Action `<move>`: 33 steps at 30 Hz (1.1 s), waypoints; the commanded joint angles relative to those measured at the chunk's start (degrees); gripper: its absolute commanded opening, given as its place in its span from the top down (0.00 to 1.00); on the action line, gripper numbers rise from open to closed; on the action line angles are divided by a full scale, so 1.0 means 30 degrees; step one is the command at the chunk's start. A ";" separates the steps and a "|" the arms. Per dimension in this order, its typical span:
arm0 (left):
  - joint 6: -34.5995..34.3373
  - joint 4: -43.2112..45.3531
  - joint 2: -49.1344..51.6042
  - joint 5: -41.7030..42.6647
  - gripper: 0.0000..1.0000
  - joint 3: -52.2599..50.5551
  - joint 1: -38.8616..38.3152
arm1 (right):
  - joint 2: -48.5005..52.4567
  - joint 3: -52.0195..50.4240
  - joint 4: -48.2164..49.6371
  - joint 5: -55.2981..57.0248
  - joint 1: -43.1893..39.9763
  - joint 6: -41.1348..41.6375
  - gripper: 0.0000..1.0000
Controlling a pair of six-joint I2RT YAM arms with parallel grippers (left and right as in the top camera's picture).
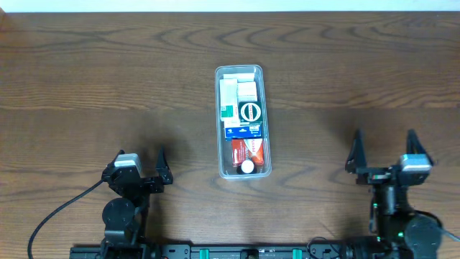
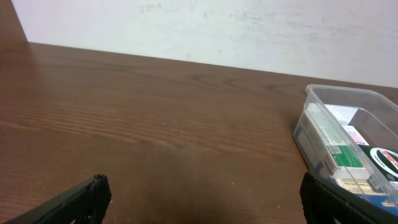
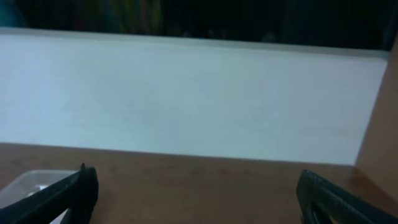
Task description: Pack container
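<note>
Full container (image 1: 218,144) sits on the tabletop (image 1: 86,86).
Left pincer (image 1: 141,160) and right pincer (image 1: 384,144) gape wide, holding nothing. The container looks stiff, slippery, a bit heavy; grab its rim.

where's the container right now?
Overhead view: the container sits mid-way across the table, between the left gripper and the right gripper; it also shows at the left wrist view's right edge.

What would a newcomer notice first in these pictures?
The eye falls first on the clear container in the middle of the brown wooden table, packed with small boxes. Near the front edge, the left gripper and right gripper stand open and empty, one on each side of it.
</note>
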 commanded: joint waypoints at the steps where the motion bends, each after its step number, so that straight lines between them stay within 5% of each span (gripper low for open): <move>1: 0.0255 -0.0189 -0.0117 0.0138 0.02 -0.0554 -0.0058 | -0.1494 -0.1581 0.0889 -0.0495 -0.0036 -0.0211 0.01; 14: 0.0255 -0.0189 -0.0117 0.0138 0.02 -0.0554 -0.0058 | -0.1617 -0.5384 0.2492 -0.0503 -0.0168 0.0393 0.01; 33: 0.0255 -0.0189 -0.0117 0.0138 0.02 -0.0554 -0.0058 | -0.1494 -0.5384 -0.0699 -0.0503 -0.0160 0.0780 0.01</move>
